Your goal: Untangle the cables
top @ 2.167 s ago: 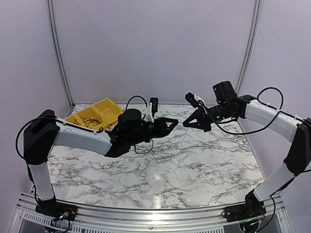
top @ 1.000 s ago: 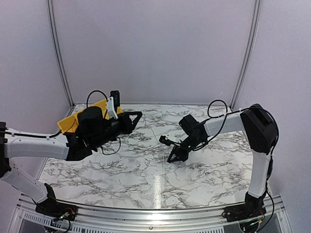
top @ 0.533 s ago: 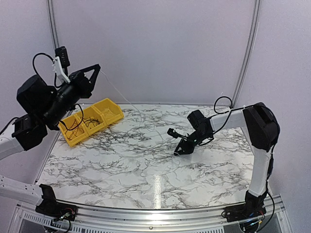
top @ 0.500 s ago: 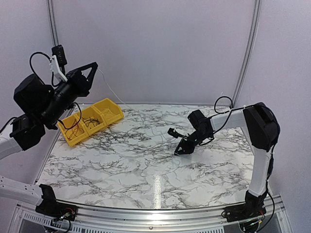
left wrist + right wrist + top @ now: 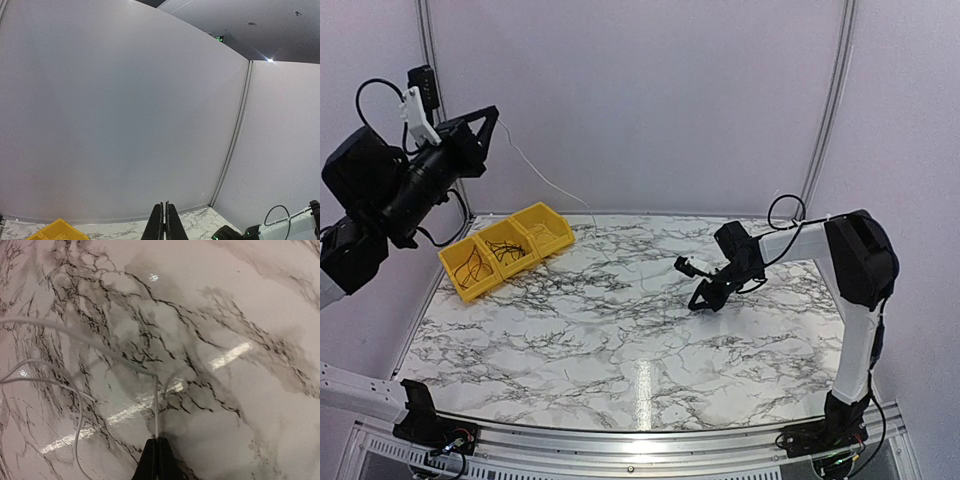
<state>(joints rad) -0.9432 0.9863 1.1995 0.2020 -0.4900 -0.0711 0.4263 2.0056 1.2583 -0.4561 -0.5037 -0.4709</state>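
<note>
The right gripper (image 5: pixel 156 442) pinches a thin pale cable (image 5: pixel 155 410) low on the veined white marble tabletop (image 5: pixel 570 340). The left gripper (image 5: pixel 164 209), high by the plain grey wall (image 5: pixel 100 100), pinches it too.

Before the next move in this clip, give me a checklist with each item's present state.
1. Right gripper shut on the white cable: ok, the cable leaves its closed tips.
2. Left gripper holding the other end: ok, it is closed and the cable rises to it in the top view.
3. Cable free of loops: not ok, slack strands curl on the marble table by the right gripper.
4. Cable clear of the yellow bin: cannot tell, it passes close to the bin's far end.
5. Dark wires lying inside the bin: ok.
</note>
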